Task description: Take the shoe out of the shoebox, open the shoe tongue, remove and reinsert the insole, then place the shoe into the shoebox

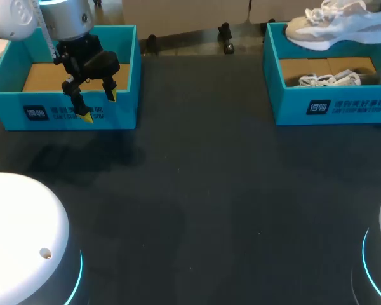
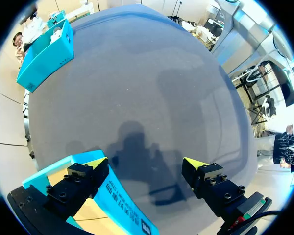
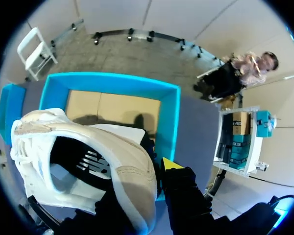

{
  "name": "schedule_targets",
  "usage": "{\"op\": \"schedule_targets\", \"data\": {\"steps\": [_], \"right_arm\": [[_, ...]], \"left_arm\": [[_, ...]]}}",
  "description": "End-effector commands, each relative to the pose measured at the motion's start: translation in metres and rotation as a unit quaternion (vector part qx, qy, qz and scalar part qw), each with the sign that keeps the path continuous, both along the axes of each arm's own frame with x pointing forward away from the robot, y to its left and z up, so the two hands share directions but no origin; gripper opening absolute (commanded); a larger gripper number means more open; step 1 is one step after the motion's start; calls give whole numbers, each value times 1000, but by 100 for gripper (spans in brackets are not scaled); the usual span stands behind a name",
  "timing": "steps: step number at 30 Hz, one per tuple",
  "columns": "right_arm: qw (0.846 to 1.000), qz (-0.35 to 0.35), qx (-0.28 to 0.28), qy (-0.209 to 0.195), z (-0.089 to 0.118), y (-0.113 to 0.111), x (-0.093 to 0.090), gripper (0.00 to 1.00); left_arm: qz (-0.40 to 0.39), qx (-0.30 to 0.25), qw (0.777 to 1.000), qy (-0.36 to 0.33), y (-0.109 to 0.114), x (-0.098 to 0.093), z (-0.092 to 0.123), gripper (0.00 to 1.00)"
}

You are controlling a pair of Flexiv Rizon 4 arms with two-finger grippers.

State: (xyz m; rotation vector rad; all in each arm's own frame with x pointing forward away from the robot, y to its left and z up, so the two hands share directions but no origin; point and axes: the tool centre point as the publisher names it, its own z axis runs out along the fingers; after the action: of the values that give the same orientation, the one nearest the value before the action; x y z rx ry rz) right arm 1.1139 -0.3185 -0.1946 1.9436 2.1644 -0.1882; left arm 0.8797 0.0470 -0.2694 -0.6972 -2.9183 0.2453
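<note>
Right wrist view: our right gripper [image 3: 154,183] is clamped on the shoe [image 3: 44,127] at its heel collar, held clear above the right shoebox [image 3: 169,112]. Long axis: heel at the fingers, toe toward table centre. Left gripper [image 1: 98,106] is spread wide and empty over the left shoebox [image 1: 63,114], well apart, so we judge the carry-out is the right arm's.

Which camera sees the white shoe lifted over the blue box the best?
The right wrist view. The white lace-up sneaker fills it, close enough to see inside its opening. The head view shows it partly cut off above the teal cardboard shoebox. The left wrist view shows only a tiny white speck far off.
</note>
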Motion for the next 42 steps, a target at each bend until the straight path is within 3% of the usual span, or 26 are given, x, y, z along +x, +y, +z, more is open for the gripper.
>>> {"op": "schedule_targets", "data": {"steps": [1, 11, 34, 42], "right_arm": [[1000, 2, -4, -8, 1, 5, -6, 0], [1000, 2, -4, -8, 1, 5, -6, 0], [999, 0, -17, -29, -39, -1, -5, 0], [999, -5, -15, -32, -45, -7, 6, 0]], "left_arm": [[0, 1, 1000, 0, 0, 0, 0, 100], [0, 1, 1000, 0, 0, 0, 0, 100], [0, 1, 1000, 0, 0, 0, 0, 100], [0, 1, 1000, 0, 0, 0, 0, 100]]}}
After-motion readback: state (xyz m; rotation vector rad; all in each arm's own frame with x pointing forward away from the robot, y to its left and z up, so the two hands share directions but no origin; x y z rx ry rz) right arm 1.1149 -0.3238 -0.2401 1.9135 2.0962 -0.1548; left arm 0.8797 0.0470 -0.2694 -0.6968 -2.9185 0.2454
